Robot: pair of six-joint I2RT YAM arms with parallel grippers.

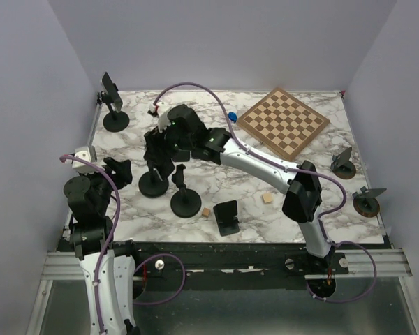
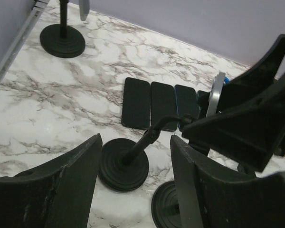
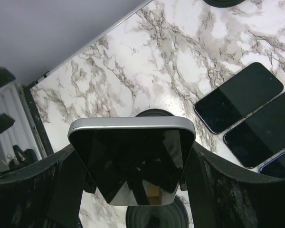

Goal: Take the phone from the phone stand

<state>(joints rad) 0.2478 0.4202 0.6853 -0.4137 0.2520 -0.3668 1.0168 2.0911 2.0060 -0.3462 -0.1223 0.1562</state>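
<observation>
Phone (image 3: 133, 161) is not off its stand (image 1: 153, 185) yet; right fingers (image 3: 33, 190) hug its sides, grip unclear; left fingers (image 2: 52, 190) open, empty.

The left arm (image 1: 91, 209) stands folded at the near left corner. The left tool (image 1: 119, 171) points forward, nearly level, its fingers (image 2: 61, 190) parted. The right arm (image 1: 265, 167) stretches from its base leftward across the worktop (image 1: 321, 202). The right tool (image 1: 160, 150) is angled downward, fingers (image 3: 33, 190) set wide; whether they press on anything is unclear.
</observation>
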